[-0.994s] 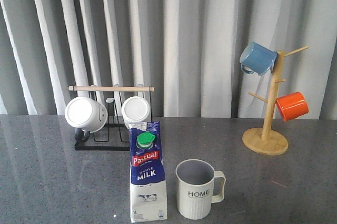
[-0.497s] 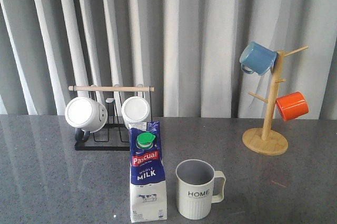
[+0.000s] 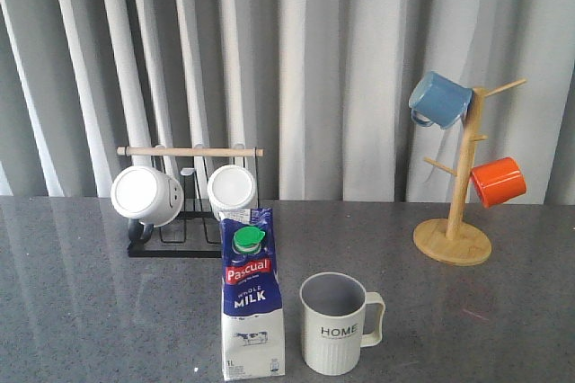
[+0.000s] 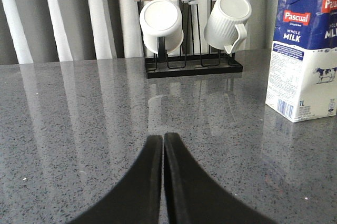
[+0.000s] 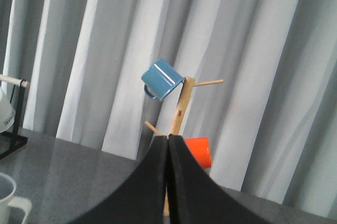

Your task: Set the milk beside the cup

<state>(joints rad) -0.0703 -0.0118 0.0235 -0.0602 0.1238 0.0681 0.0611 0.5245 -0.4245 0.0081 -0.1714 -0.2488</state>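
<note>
Front view has the milk [image 3: 252,298] standing upright just left of the cup [image 3: 337,323]. Both my left gripper [image 4: 162,139] and right gripper [image 5: 168,141] are pressed together, holding nothing.

We see the milk [image 3: 252,302], a blue-and-white gable-top carton with a green cap, standing upright just left of the cup [image 3: 335,324], an off-white ribbed "HOME" mug, upright, handle pointing right.
</note>
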